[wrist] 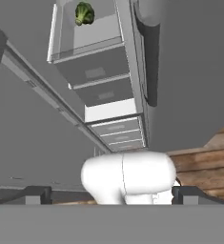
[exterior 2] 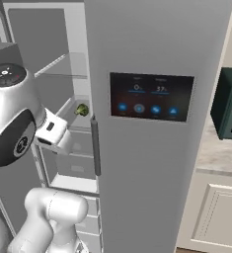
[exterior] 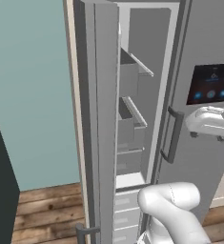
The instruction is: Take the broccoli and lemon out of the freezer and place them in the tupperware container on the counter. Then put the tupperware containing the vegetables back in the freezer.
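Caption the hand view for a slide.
Open pincer faces the open freezer, broccoli resting on a shelf above the drawers.

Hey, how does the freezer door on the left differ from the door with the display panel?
The left freezer door is swung open, showing its inner bins; the door with the display panel is shut. The left door carries no screen, while the other has a dark, blue-lit panel. The shut door's vertical bar handle shows full length; only the top end of the open door's shows. Both are tall and grey.
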### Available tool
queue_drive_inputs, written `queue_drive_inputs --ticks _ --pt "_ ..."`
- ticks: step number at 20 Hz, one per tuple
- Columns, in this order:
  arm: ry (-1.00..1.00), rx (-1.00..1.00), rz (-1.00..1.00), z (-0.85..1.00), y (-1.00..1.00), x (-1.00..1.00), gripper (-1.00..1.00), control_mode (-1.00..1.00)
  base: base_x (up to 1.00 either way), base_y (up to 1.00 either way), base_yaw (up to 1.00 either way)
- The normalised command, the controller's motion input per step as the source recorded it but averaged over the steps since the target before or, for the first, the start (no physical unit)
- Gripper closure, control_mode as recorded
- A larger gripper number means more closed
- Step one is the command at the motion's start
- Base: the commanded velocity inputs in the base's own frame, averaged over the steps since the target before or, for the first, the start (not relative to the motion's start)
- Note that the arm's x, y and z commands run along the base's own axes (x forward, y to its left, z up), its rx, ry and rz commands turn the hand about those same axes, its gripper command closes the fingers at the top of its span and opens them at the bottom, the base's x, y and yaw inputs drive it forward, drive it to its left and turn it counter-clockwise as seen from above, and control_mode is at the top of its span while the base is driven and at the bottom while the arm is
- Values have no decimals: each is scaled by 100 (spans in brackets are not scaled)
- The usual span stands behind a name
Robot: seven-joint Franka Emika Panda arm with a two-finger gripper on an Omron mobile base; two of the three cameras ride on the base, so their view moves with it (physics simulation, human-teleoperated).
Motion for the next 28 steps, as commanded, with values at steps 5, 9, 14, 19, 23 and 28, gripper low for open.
queue_drive_inputs --ticks 5,9,14,19,23,28 --pt "1 33 0 0 14 26 -100 -100 0 0 0" --pt "-1 26 -4 0 52 21 -100 -100 0 0 0" --pt "-6 19 -17 0 50 36 -100 -100 0 0 0" --pt "0 16 -22 0 18 70 -100 -100 0 0 0" --pt "0 11 -22 -4 3 67 -100 -100 0 0 0" --pt "0 3 -18 -29 0 66 -100 -100 0 0 0"
